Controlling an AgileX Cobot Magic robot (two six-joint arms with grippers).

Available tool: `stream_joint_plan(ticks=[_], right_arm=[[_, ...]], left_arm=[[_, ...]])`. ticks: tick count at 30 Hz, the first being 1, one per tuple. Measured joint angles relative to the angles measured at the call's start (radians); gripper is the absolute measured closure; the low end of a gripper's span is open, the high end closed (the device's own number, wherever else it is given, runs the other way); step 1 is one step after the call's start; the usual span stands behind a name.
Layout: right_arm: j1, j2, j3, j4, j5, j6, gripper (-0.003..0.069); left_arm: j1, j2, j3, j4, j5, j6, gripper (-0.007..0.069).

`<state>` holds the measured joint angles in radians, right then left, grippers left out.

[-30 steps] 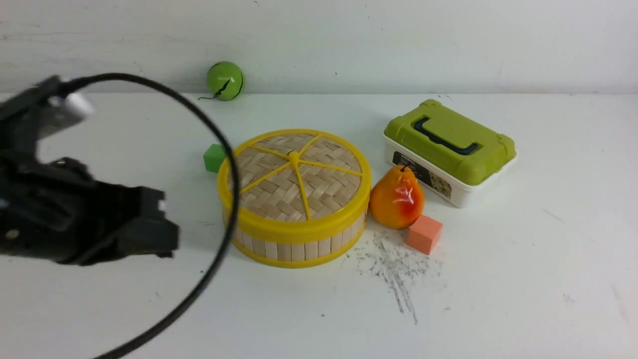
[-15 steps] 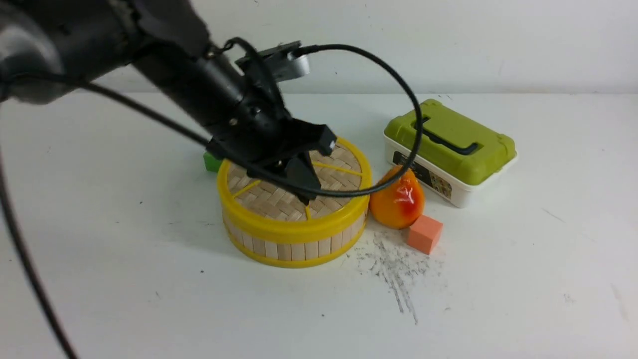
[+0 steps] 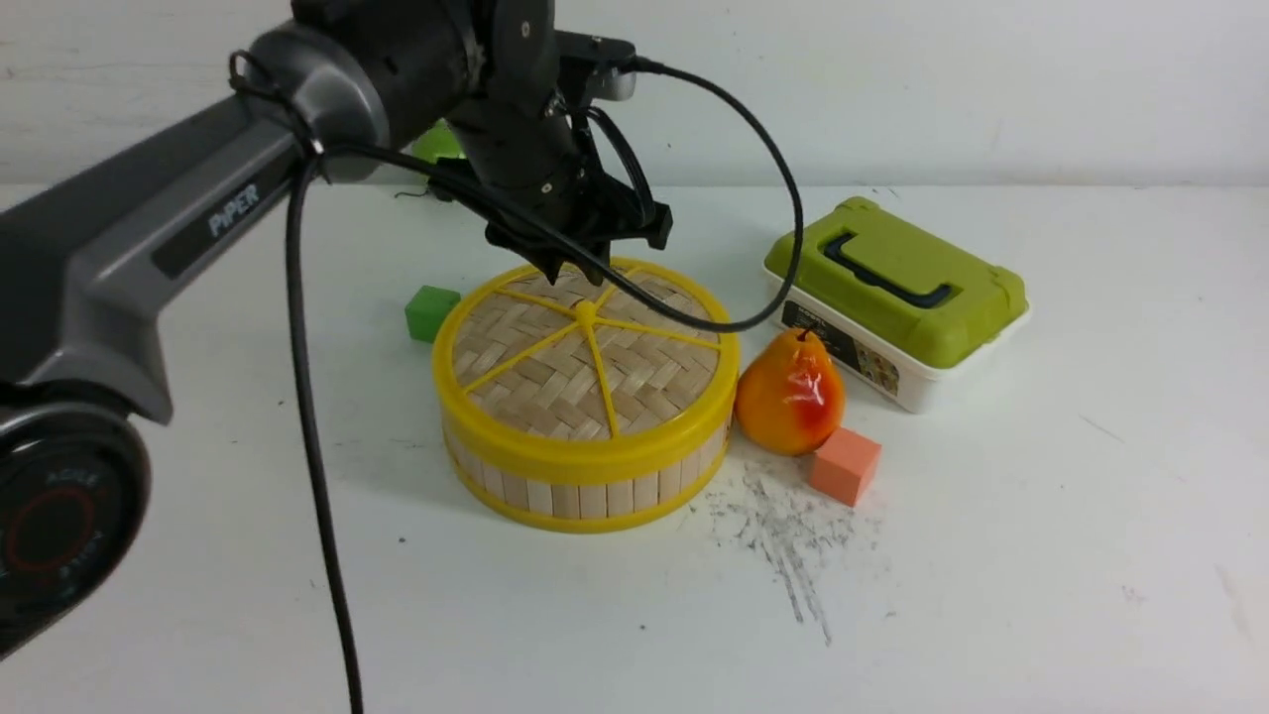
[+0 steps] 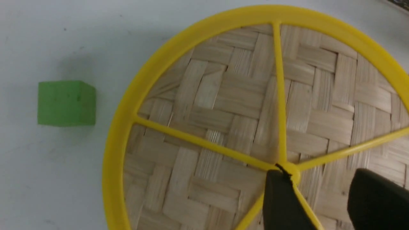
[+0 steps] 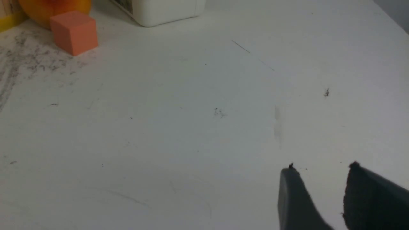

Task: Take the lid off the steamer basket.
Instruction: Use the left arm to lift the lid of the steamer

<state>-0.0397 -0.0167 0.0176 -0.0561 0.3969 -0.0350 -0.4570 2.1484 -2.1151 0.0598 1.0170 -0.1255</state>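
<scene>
The lid [image 3: 555,377] is not yet lifted off the steamer basket [image 3: 585,491]. The fingers [image 4: 281,204] of the left gripper [image 4: 319,179] are held spread over it.

The right gripper [image 5: 322,167] is above the white surface [image 5: 191,127]. Its two dark fingers [image 5: 294,201] stand apart and nothing is between them. Well apart from it, a salmon cube [image 5: 74,32] stands just beside an orange fruit [image 5: 48,8]. Grey scuff marks [image 5: 19,60] lie near the cube. A white box [image 5: 159,11] is near the fruit, with only its lower part in view.
</scene>
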Motion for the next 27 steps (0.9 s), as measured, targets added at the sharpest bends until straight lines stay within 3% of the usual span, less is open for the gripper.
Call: stream_joint_plan(ticks=[8,17,22,27], right_arm=[[0.000,0.000,0.000,0.000,0.000,0.000,0.0419],[0.000,0.000,0.000,0.000,0.000,0.000,0.0419],[0.000,0.000,0.000,0.000,0.000,0.000,0.0419],[0.000,0.000,0.000,0.000,0.000,0.000,0.0419]], left_arm=[[-0.001,0.037,-0.001,0.001,-0.020,-0.001,0.0298],[-0.001,0.081,-0.002,0.002,0.009,0.013,0.0387],[-0.001,0.082,-0.007,0.007,-0.002,0.024,0.0513],[-0.001,0.064,-0.007,0.005,0.004,0.024,0.0515]])
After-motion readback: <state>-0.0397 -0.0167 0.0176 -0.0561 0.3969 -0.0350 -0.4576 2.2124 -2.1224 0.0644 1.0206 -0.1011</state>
